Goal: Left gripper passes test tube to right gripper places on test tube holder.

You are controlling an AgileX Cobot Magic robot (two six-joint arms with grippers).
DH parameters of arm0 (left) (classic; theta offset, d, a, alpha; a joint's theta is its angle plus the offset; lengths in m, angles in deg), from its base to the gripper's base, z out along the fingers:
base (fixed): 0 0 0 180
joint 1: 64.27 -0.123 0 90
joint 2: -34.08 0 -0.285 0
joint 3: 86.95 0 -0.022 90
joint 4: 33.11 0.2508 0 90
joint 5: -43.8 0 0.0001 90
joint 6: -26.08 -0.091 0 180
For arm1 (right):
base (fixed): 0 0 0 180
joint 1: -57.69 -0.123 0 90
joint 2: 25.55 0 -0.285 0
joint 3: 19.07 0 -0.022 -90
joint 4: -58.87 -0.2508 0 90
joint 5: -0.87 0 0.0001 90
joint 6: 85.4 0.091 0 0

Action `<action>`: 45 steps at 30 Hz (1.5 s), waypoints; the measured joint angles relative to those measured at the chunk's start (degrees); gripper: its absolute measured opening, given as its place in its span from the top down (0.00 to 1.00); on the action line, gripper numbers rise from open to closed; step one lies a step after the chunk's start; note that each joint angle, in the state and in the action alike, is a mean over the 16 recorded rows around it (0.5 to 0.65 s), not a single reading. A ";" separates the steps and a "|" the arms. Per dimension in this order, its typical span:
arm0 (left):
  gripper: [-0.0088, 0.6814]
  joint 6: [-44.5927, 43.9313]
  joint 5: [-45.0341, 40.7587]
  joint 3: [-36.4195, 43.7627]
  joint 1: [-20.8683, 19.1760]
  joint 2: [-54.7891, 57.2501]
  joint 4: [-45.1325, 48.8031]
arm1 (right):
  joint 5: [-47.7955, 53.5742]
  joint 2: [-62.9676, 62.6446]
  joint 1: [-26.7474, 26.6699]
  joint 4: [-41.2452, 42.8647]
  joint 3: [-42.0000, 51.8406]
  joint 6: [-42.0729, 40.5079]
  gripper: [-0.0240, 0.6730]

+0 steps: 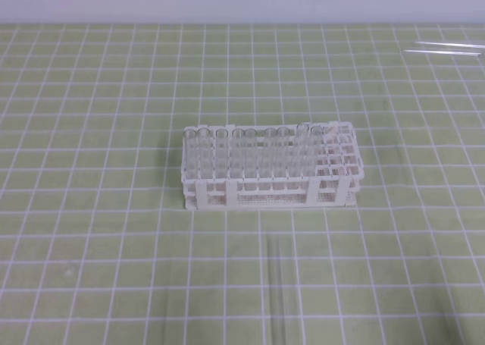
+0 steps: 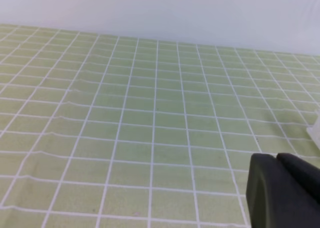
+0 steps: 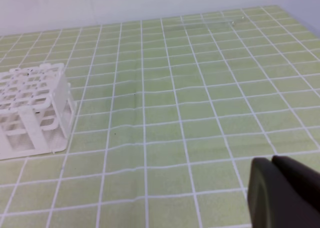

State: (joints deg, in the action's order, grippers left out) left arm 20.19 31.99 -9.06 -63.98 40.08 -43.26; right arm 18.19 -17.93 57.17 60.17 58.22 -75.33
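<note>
White test tube holder (image 1: 269,180) on green gridded mat (image 1: 91,246), no writing legible

White test tube holder (image 1: 269,167) on green white-gridded mat (image 1: 91,231).

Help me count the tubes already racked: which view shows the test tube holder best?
The exterior high view: the whole test tube holder with its tubes shows. The right wrist view catches one end; the left wrist view only a white sliver.
</note>
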 joint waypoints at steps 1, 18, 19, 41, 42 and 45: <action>0.99 0.00 -0.06 -0.04 0.00 0.12 -0.28 | 0.00 0.00 0.00 0.00 0.00 0.00 0.99; 0.99 2.61 13.12 -0.18 -0.01 0.26 -24.75 | 0.00 0.00 0.00 0.00 0.00 0.00 0.99; 0.99 2.77 13.19 -0.27 0.00 0.15 -26.16 | 0.00 0.00 0.00 0.00 0.00 0.00 0.99; 0.99 -12.54 -34.03 -30.39 0.26 29.67 -24.12 | -0.04 0.00 0.00 0.00 0.00 0.00 0.99; 0.99 -13.37 -35.64 -32.01 0.41 32.28 -23.53 | -0.04 0.00 0.00 0.00 0.00 0.00 0.99; 0.99 -15.03 -39.86 -36.57 1.66 40.05 -21.35 | -0.04 0.00 0.00 0.00 0.00 0.00 0.99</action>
State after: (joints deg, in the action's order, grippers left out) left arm 5.16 -7.86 -45.63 -62.31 80.13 -64.61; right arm 18.15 -17.93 57.17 60.17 58.22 -75.33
